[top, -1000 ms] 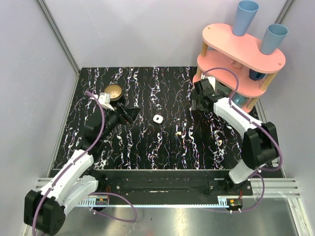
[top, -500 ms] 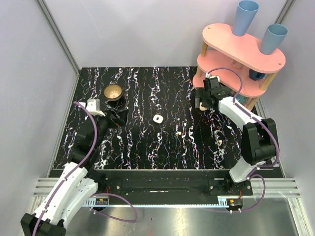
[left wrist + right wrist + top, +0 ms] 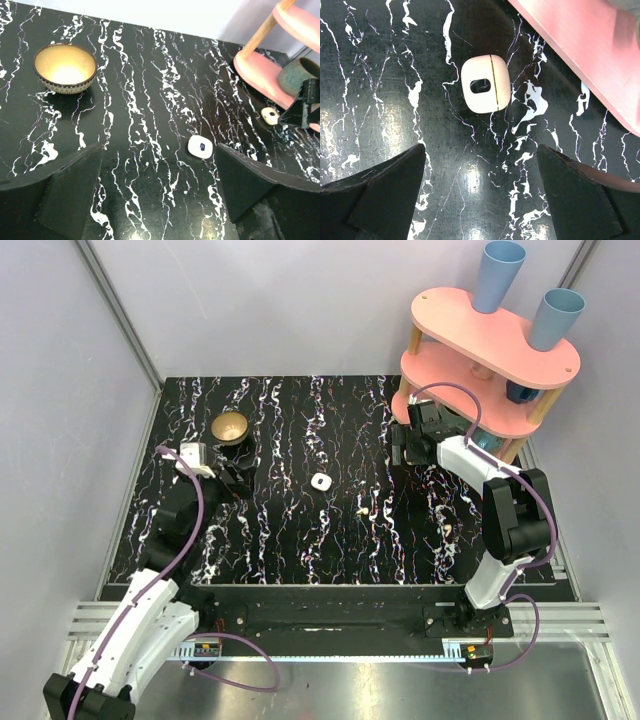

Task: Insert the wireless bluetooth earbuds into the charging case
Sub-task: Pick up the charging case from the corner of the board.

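Observation:
A white charging case (image 3: 320, 481) lies shut at mid-table, also seen in the left wrist view (image 3: 200, 147). A cream charging case (image 3: 485, 84) lies shut next to the pink shelf's foot, just ahead of my right gripper (image 3: 481, 147), which hangs open above bare table. One small cream earbud (image 3: 360, 509) lies right of the white case and another earbud (image 3: 447, 528) lies further right. My left gripper (image 3: 157, 147) is open and empty at the table's left (image 3: 232, 480), well short of the white case. My right gripper (image 3: 402, 445) hovers by the shelf.
A brown bowl (image 3: 230, 427) stands at the back left, close to my left gripper. A pink three-tier shelf (image 3: 490, 340) with two blue cups (image 3: 497, 275) fills the back right corner; its lowest board (image 3: 580, 55) runs beside the cream case.
My left arm has drawn back to the left, away from the white case, and its jaws have opened wider. My right gripper has shifted slightly by the shelf foot, still open.

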`<state>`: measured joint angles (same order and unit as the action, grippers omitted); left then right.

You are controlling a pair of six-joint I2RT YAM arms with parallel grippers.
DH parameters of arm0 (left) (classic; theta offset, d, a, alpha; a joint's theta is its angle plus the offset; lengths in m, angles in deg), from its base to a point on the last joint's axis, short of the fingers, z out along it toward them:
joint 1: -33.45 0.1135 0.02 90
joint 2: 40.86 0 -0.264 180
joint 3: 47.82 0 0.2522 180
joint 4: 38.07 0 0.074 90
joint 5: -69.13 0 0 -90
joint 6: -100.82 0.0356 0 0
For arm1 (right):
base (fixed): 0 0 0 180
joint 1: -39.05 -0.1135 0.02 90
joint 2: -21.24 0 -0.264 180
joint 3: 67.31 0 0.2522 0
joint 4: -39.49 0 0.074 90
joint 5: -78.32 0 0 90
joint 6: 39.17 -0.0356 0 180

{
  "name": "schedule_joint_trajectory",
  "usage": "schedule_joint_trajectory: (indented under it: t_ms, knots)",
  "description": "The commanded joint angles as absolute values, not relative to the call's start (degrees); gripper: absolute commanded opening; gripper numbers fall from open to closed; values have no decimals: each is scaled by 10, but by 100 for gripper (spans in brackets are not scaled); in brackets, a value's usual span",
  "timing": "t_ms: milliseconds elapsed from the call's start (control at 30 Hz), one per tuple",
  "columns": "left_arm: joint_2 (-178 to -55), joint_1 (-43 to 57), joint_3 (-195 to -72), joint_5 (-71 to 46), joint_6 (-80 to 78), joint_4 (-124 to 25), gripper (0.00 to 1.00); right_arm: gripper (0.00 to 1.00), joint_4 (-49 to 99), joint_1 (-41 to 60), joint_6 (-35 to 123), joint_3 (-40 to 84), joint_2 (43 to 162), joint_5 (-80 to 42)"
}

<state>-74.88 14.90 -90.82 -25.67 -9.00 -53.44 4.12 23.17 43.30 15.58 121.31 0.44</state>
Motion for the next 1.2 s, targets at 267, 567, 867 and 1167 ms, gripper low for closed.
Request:
schedule_joint_trajectory:
  t_ms: [267,567,867,1167]
  knots:
    - [-758,157,-931,-261,-41,-539,99,100,75,255,476,164,1213,-29]
    - [-753,158,-935,-226,-41,-537,99,98,113,265,506,144,1207,-63]
    - [-747,159,-927,-232,-35,-540,99,94,111,273,506,153,1225,-69]
    - [-744,160,-920,-237,-32,-540,99,85,115,274,520,165,1255,-72]
